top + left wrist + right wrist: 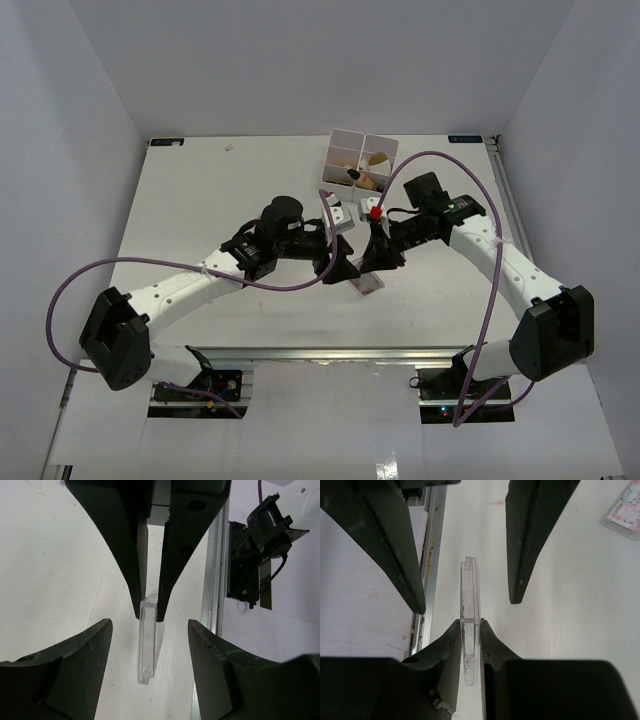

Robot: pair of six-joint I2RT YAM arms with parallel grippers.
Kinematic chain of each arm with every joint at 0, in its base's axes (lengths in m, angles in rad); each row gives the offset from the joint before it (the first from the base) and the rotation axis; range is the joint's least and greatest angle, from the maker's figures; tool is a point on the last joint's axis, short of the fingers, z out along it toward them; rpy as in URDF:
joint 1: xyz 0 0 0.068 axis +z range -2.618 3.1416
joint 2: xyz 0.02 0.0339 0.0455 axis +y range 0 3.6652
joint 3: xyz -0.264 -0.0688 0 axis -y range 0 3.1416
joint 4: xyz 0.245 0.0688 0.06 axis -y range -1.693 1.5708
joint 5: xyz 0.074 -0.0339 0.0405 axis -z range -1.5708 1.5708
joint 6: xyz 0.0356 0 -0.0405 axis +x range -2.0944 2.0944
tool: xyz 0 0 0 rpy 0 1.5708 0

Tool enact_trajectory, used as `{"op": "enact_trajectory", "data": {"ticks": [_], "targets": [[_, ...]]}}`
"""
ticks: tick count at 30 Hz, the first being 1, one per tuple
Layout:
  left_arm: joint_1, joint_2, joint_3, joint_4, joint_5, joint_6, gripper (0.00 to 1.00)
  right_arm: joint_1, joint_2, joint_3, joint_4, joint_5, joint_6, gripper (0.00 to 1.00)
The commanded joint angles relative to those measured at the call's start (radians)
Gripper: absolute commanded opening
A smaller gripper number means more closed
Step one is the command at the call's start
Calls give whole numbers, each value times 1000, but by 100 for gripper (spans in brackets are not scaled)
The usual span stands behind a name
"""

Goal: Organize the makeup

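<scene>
A flat packet in a clear case [470,595] stands on edge well above the table, and my right gripper [470,623] is shut on one end of it. From above the packet [370,284] looks pinkish, under my right gripper [377,262]. My left gripper [150,625] is open, one finger on each side of the packet's [147,645] free end and not touching it. It meets the right one at the table's middle [338,268]. A second pink packet [625,511] lies flat on the table. More makeup sits in the white box [345,140], including a tan piece [378,158] and a dark-capped item [355,176].
The metal rail [212,580] at the table's near edge runs well clear of both grippers. White walls close the table in on three sides. A small light piece [340,218] lies near the table's back edge, on the left.
</scene>
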Motion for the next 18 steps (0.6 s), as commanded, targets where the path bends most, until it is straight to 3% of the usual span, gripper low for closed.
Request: {"op": "enact_trajectory", "data": {"ticks": [1,11,14,18], "targets": [[-5,-100,-5,25,-71,22,74,-13,-20,16,-7,-12,-27,8],[7,-264,-126,-48,-337,-1,77,-71,10,79,-26,46,-52,8],[12,-346,-196,-66,-456,-42,78,-108,44,169,-18,71,-27,8],[20,-443,-263,-94,-595,-78,87,-135,143,330,44,135,62,8]]}}
